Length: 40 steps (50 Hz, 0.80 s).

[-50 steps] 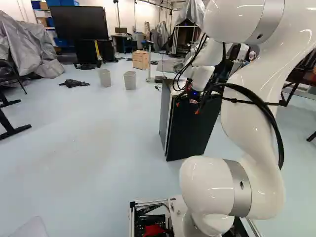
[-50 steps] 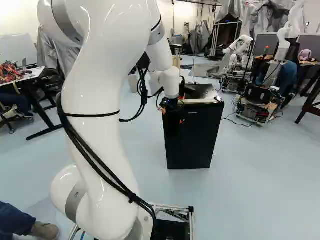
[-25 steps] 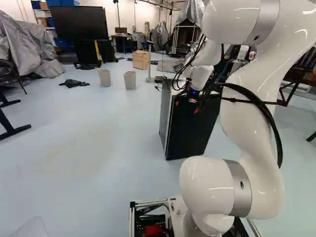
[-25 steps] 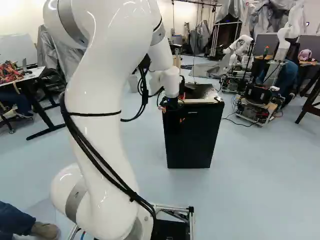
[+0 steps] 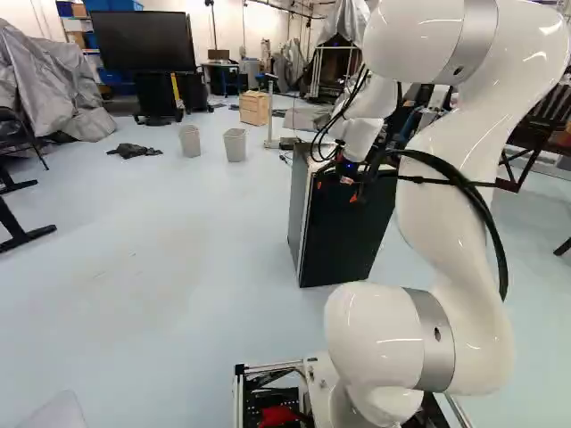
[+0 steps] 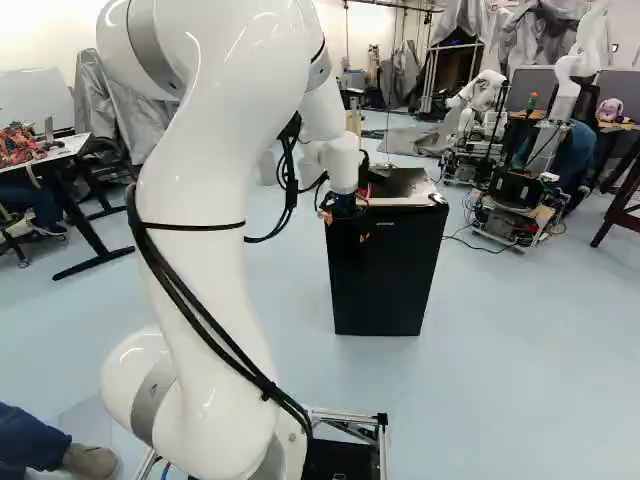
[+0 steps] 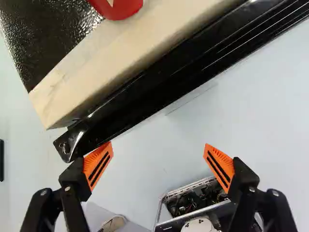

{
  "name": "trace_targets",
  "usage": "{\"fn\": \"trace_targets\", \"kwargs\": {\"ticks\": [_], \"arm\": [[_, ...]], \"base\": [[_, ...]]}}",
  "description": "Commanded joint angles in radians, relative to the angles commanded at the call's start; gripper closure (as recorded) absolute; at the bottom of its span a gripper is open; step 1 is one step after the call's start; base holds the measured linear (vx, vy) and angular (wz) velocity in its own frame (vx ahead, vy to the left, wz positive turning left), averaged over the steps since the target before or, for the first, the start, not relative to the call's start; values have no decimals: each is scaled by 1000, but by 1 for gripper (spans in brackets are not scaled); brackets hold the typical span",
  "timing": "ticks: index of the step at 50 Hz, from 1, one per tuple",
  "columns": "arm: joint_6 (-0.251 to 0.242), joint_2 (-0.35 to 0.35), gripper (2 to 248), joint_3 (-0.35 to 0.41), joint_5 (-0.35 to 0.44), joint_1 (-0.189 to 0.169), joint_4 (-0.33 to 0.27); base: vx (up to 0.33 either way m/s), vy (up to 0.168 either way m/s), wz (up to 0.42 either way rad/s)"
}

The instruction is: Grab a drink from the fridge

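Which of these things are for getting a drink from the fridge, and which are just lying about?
For the job:
- black fridge
- white arm
- open gripper, by the fridge's top front edge
No drink is in view.

Apparently just lying about:
- red object on the fridge
- two bins
- wooden box
- dark cloth
- large screen

This is looking like a robotics lab. Another robot is standing ahead. Silvery sheeting is hanging behind.
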Motion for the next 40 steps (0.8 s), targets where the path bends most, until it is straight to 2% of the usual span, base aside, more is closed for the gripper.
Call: {"fn": "trace_targets", "kwargs": {"ticks": [25,40], "arm": [[0,-12,3,-16,0,3,0],[0,33,3,45,0,7,0]], "base": [[0,0,0],[0,0,0]]}}
